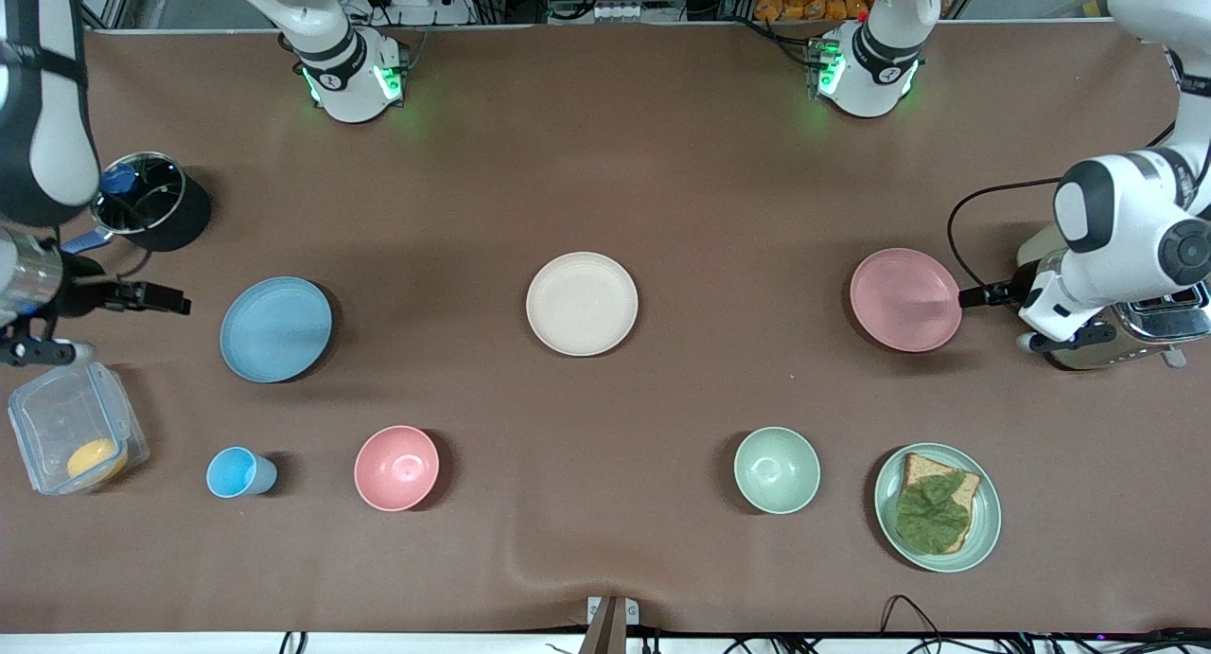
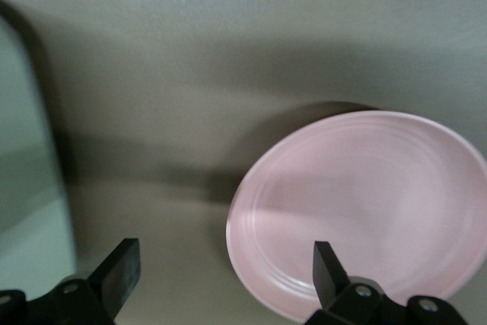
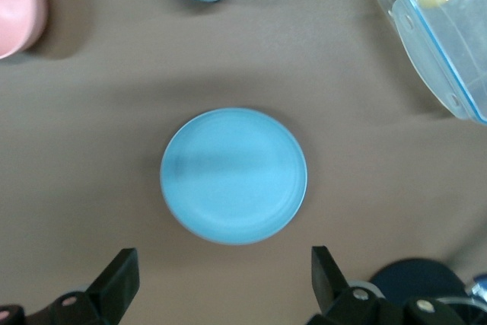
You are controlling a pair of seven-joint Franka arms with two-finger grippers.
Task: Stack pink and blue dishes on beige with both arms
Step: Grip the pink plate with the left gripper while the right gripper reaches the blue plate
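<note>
The beige plate (image 1: 582, 304) lies flat at the middle of the brown table (image 1: 605, 162), bare, with nothing stacked on it. The pink plate (image 1: 905, 300) lies on the table toward the left arm's end, about as far from the front camera as the beige plate and well apart from it. The left gripper (image 1: 974, 297) sits low at the pink plate's rim on the side toward the left arm's end; in the left wrist view its fingers (image 2: 329, 268) stand wide apart, one over the plate's rim (image 2: 358, 211) and the other over bare table, gripping nothing. The blue plate (image 1: 275, 328) lies toward the right arm's end, a little nearer the front camera than the beige plate. The right gripper (image 1: 156, 299) hangs just beside the blue plate, toward the right arm's end; the right wrist view shows its fingers (image 3: 326, 272) spread apart and empty, with the blue plate (image 3: 233, 176) between them farther off. Nearer the front camera stand a small blue cup (image 1: 236, 471), a pink bowl (image 1: 396, 468), a green bowl (image 1: 777, 469) and a green plate (image 1: 984, 531) carrying bread with a leaf (image 1: 935, 512). A clear lidded box (image 1: 71, 427) with something yellow in it sits at the right arm's end, and a toaster (image 1: 1145, 327) at the left arm's end.
</note>
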